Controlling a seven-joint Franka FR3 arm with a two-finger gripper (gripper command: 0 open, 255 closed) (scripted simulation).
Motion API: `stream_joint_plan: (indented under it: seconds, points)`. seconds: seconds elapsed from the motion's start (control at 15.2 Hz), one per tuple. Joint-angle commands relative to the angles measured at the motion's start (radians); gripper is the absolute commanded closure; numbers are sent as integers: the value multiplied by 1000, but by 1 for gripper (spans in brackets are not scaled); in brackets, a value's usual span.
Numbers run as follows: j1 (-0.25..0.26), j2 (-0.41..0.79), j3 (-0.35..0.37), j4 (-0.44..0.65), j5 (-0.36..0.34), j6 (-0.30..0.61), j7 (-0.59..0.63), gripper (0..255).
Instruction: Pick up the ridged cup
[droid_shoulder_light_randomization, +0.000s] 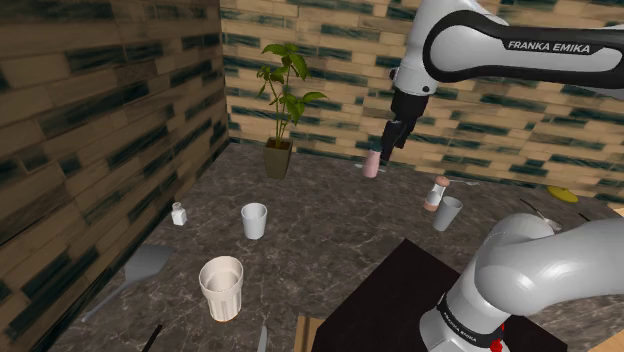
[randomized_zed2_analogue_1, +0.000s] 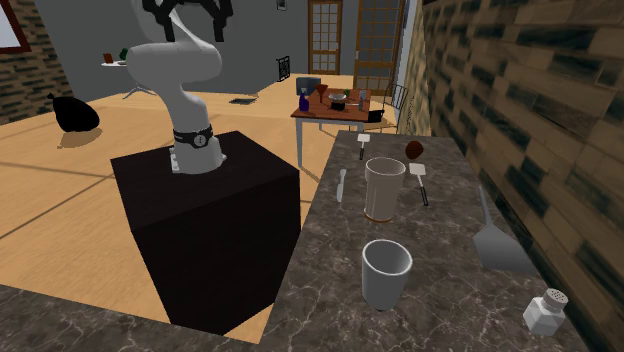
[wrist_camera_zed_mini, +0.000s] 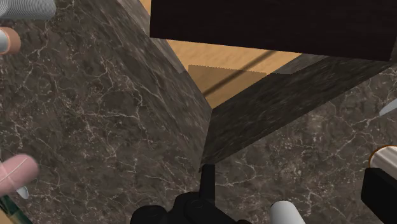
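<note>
task status: not begun, by my reading. gripper, fingers spread wide around nothing, hangs high over the far part of the marble counter, well apart from the ridged cup, which stands upright low in the shoulder view. left to do: approach, grasp, lift. containers: ridged cup, i see nothing inside; plain white cup, likewise; grey cup, contents hidden from me.

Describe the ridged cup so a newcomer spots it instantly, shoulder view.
On the dark marble counter, look at the near end, left of the black stand in the shoulder view. The ridged cup stands upright there, nearest the camera. Unlike the smooth white cup behind it, it is cream and taller, with vertical ribs down its wall.
</note>
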Motion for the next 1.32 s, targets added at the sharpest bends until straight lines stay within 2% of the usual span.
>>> stream_joint_plan:
  seconds: [0.0,0.66,1.25]
  points:
    - [0,0,0,0,0,0,0,0]
    - [76,158,183,-65,91,207,212,0]
    - [119,410,344,-11,108,391,412,0]
